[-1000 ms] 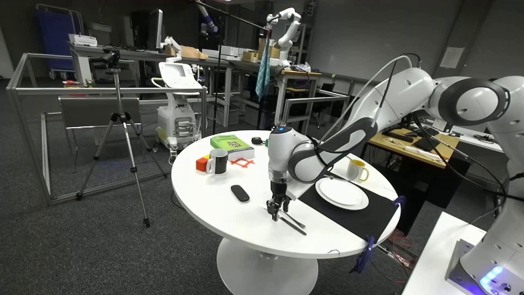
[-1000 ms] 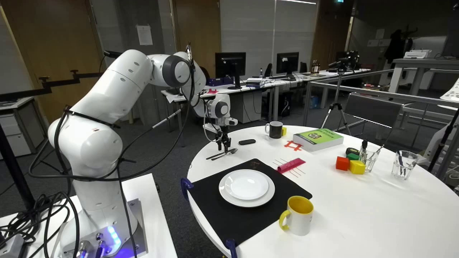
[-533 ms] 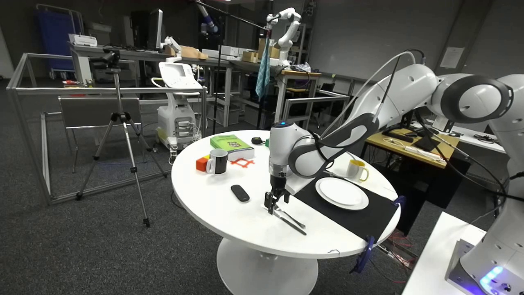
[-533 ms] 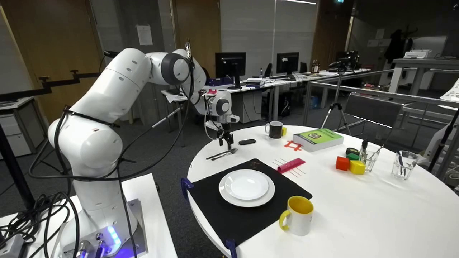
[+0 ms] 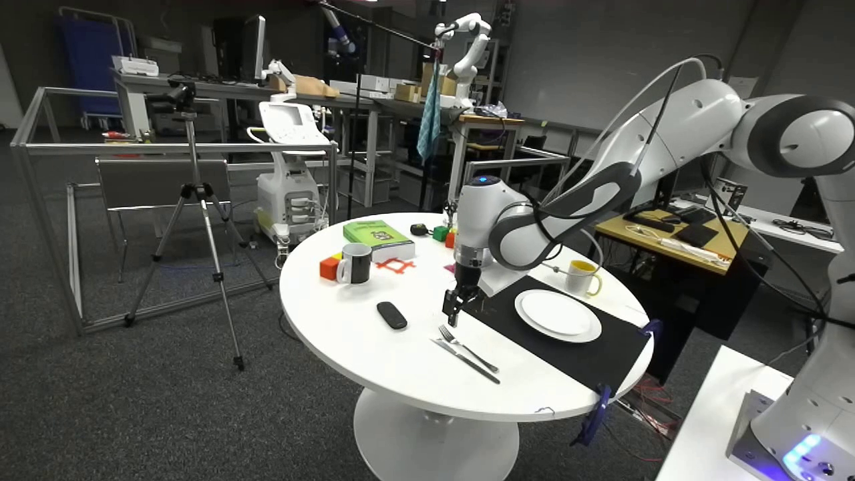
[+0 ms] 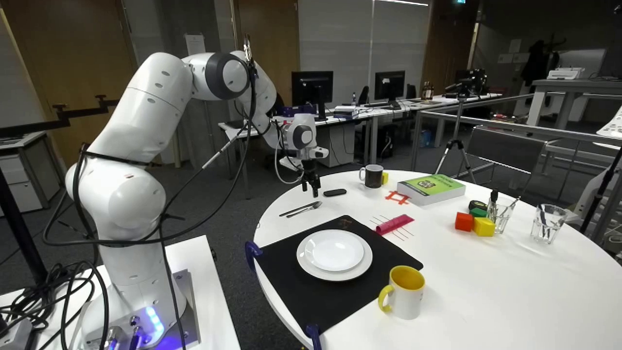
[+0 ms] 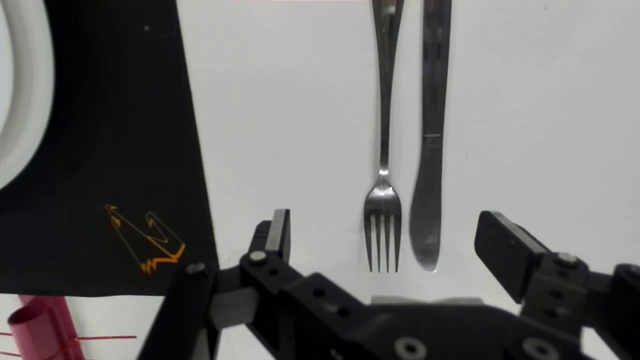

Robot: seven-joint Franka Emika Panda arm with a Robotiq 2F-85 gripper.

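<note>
rising vs b4, jaws wide, fork (image 7: 384,135) & knife (image 7: 433,140) below

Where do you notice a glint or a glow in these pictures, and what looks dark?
Wrist view: a bright glint on the neck of the fork; the gripper looks mostly dark. Both exterior views: the blue light on the robot base glows; the floor beside the round table looks dark.
</note>
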